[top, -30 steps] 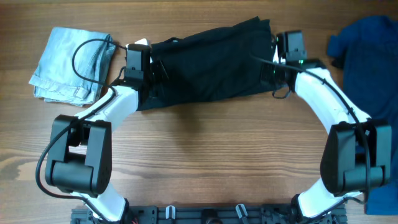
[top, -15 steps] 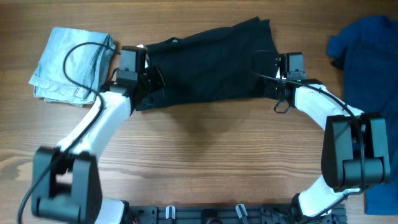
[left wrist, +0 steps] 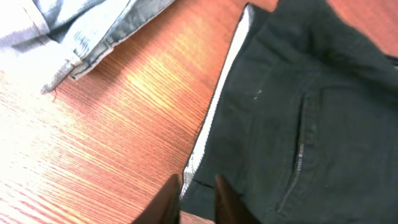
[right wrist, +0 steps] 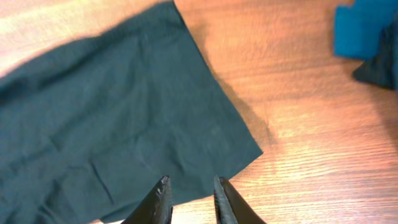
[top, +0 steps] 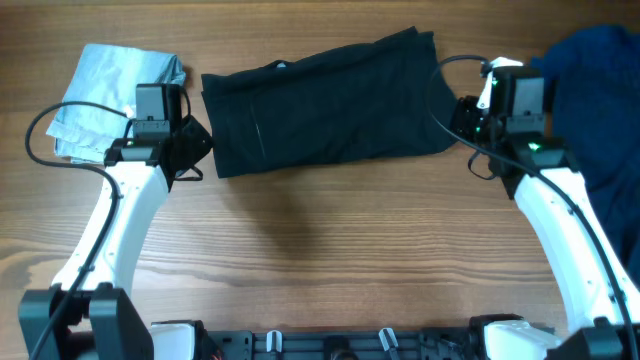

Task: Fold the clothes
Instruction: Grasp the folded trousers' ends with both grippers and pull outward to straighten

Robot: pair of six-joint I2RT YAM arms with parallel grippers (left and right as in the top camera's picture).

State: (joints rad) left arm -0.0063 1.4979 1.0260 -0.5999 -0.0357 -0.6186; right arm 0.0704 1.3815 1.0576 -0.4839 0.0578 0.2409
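Black shorts [top: 320, 105] lie ungripped, with left end effector [left wrist: 198, 193] and right end effector [right wrist: 189, 190] slightly parted, empty.

No legible text, label, brand, number or sign on the clothes [top: 320, 100] or the table [top: 330, 250]

We see a wooden table [top: 320, 260], warm brown, its grain running left to right, a black rail [top: 340, 345] along its near edge
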